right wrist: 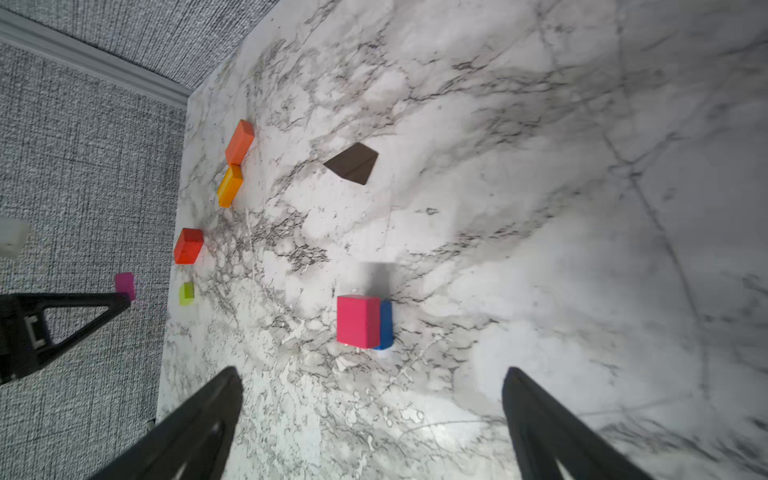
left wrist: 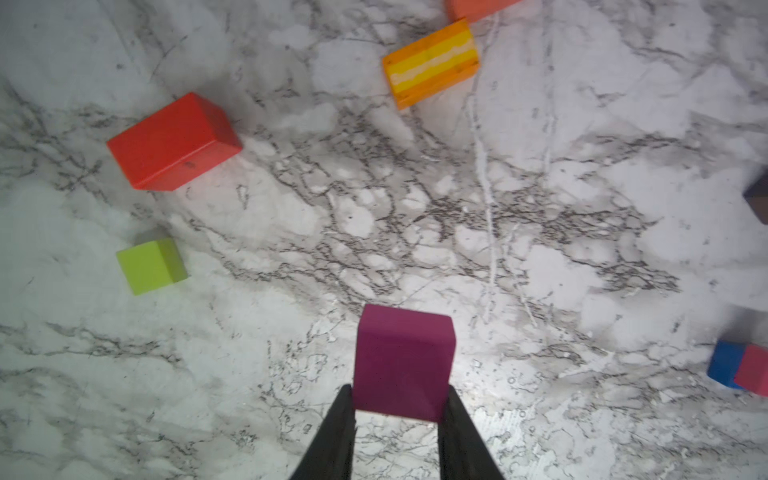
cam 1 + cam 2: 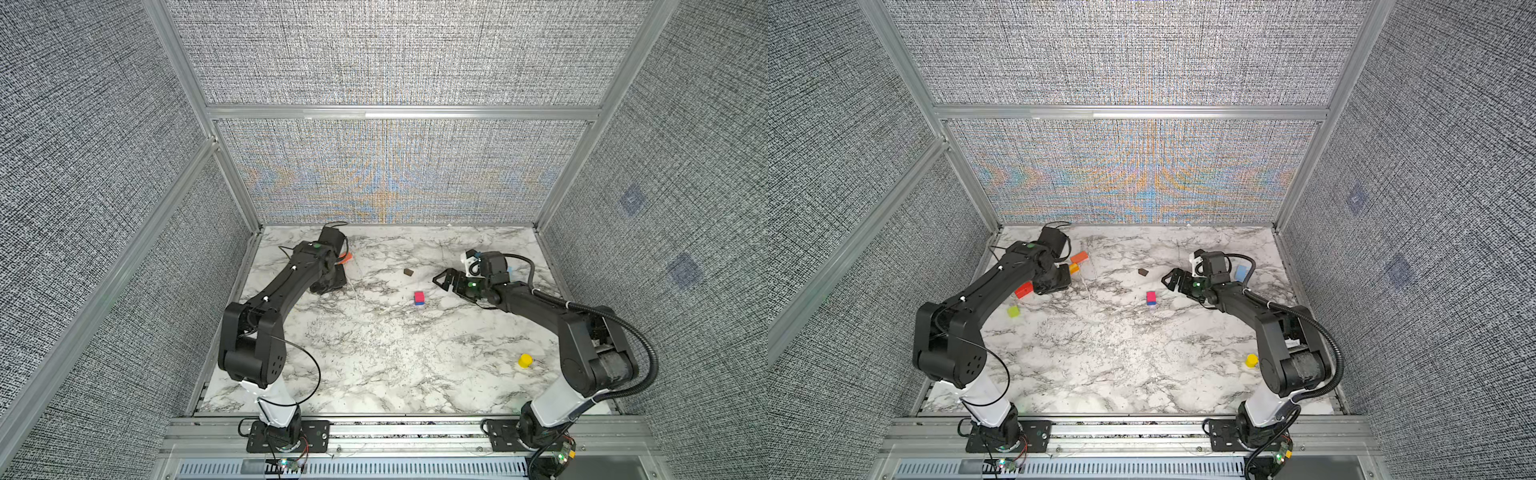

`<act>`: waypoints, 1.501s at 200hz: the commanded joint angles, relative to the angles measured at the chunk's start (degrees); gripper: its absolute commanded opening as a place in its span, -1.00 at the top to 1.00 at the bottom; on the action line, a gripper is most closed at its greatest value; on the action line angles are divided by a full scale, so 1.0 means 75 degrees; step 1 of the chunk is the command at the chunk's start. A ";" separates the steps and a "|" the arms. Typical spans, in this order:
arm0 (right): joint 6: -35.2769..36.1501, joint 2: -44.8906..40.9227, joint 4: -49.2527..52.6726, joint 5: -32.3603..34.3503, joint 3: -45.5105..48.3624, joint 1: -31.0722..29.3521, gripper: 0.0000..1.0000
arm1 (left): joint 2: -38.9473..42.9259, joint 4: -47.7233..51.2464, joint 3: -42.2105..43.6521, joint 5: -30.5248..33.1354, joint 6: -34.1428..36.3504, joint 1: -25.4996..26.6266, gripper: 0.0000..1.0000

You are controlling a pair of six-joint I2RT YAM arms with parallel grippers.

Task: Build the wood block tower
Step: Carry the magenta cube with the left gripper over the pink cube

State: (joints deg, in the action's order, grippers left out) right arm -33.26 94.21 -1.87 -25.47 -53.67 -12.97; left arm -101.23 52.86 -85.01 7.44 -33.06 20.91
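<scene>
Magenta block in left jaws, likely aloft, right jaws apart, arm outstretched

The surface is showing white marble with grey-black veining. The walls are showing a grey woven pattern, and the back panel is shimmering with orange and blue moiré. The left claw and the right claw are looking black. The magenta block is showing one flat colour, as is the red block. The striped block is carrying orange with yellow and pale bands. The cube is showing lime green. The pink block and the blue block are showing solid paint. The brown block is looking dark, the cylinder yellow, the slab orange, and the pale block light blue.
</scene>
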 commanded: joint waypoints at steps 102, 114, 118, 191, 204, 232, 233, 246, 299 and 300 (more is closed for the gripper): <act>-0.0476 -0.0232 -0.0069 0.0956 0.0494 0.0507 -0.98 | -0.2918 0.0839 -0.3750 0.0398 -0.2188 0.2730 0.41; -0.0520 -0.0254 -0.0166 0.0993 0.0575 0.0544 -0.98 | -0.3124 0.0777 -0.3953 0.0335 -0.2315 0.2850 0.41; -0.0532 -0.0257 -0.0210 0.0994 0.0598 0.0552 -0.98 | -0.3193 0.0731 -0.3999 0.0306 -0.2357 0.2879 0.41; -0.0631 0.0111 -0.0426 0.1041 0.0651 0.0715 -0.99 | -0.4253 0.1232 -0.5411 0.0398 -0.2831 0.3419 0.42; -0.0663 0.0117 -0.0432 0.1075 0.0665 0.0733 -0.98 | -0.4291 0.1180 -0.5381 0.0339 -0.2948 0.3443 0.42; -0.0669 0.0081 -0.0446 0.1158 0.0710 0.0745 -0.98 | -0.4354 0.1143 -0.5401 0.0281 -0.3118 0.3505 0.42; -0.0672 0.0076 -0.0456 0.1164 0.0716 0.0745 -0.98 | -0.4352 0.1143 -0.5406 0.0283 -0.3129 0.3511 0.42; -0.0675 0.0057 -0.0459 0.1171 0.0735 0.0774 -0.98 | -0.4368 0.1121 -0.5422 0.0285 -0.3176 0.3538 0.42; -0.0667 0.0078 -0.0535 0.1065 0.0755 0.0816 -0.98 | -0.4508 0.1038 -0.5458 0.0240 -0.3334 0.3655 0.42; -0.0665 0.0081 -0.0535 0.1065 0.0756 0.0816 -0.98 | -0.4505 0.1038 -0.5458 0.0239 -0.3336 0.3656 0.42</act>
State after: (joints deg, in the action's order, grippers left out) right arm -38.26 94.72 -4.78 -17.19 -47.88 -6.94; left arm -134.50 60.88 -125.49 9.19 -57.04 48.01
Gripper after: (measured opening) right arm 0.992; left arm 0.321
